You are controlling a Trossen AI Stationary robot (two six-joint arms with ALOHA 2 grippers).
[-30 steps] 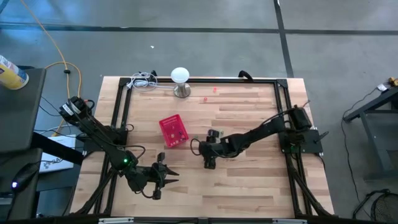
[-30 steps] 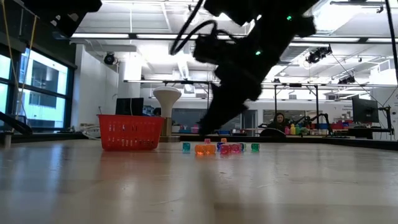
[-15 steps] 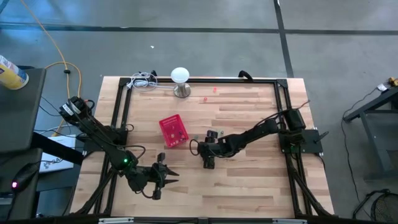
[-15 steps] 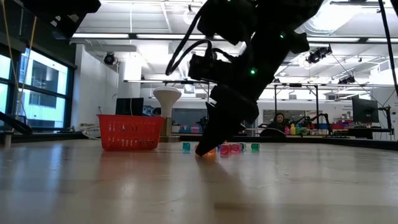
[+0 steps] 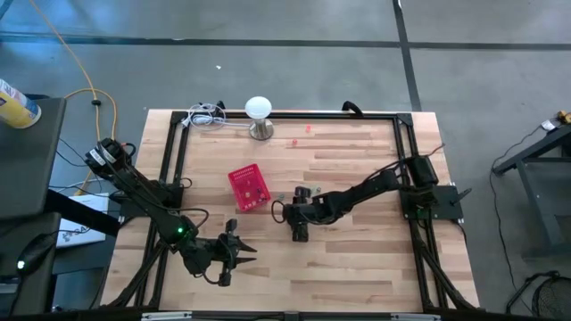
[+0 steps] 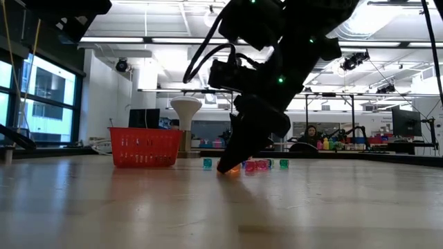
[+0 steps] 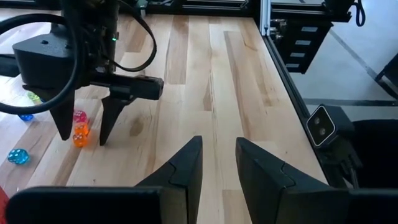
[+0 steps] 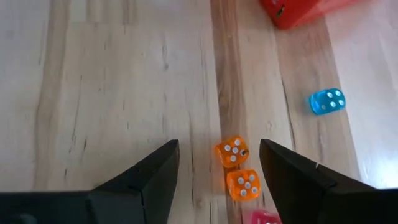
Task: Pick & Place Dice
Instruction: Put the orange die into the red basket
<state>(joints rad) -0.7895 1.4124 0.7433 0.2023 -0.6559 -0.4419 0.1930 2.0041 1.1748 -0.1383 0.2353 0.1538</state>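
Several tiny dice lie in a cluster on the wooden table. Two orange dice [image 8: 232, 152] [image 8: 243, 185] sit between the fingers of my right gripper [image 8: 219, 146], which is open and points steeply down, its tips at the tabletop [image 6: 225, 168]. The fingers stand either side of the orange dice [image 7: 79, 135] without touching them. A pink die [image 7: 79, 117] and blue dice [image 8: 328, 101] [image 7: 17, 155] lie close by. The red mesh basket [image 5: 248, 188] stands just left of the cluster. My left gripper [image 7: 217, 163] hovers open near the table's near-left part [image 5: 234, 250].
A white mushroom-shaped stand [image 5: 258, 109] and a coil of cable [image 5: 205, 116] sit at the far edge. Two small red specks [image 5: 309, 128] lie on the wood near there. A black frame [image 5: 406, 134] borders the table. Bare wood lies to the near right.
My right gripper has sunk toward the table onto the dice cluster, until its fingertips stand at the tabletop around the orange dice. The dice and the basket have stayed where they were.
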